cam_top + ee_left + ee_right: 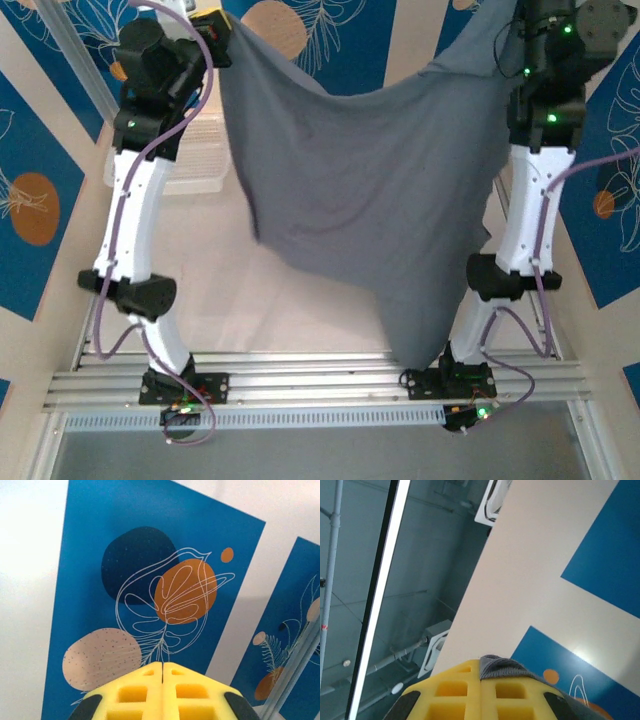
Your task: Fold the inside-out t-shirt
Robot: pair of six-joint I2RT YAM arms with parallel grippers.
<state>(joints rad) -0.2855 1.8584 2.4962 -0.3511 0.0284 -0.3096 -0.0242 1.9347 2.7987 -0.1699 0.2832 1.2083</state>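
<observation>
Both arms are raised high with the t-shirt (370, 190) strung between them like washing on a line. It hangs free above the surface (300, 310), where its own weight can pull out the creases. The left hand (212, 28) is clenched on one upper corner of the cloth. From its wrist, the yellow pads (135, 692) sit pressed flat together, pointing at a blue poster (125, 595) on the wall, with no cloth peeking past the tips. The right hand (481, 672) is clenched on the other corner, a grey fold bunching out between its tips. The top edge sags in a curve between the two grips. The lower hem droops unevenly, its longest point hanging down by the right arm's base. A white mesh basket (200, 165) sits on the surface behind the left arm. This looks like a spreading-out step: the garment needs laying flat before any fold can start.
</observation>
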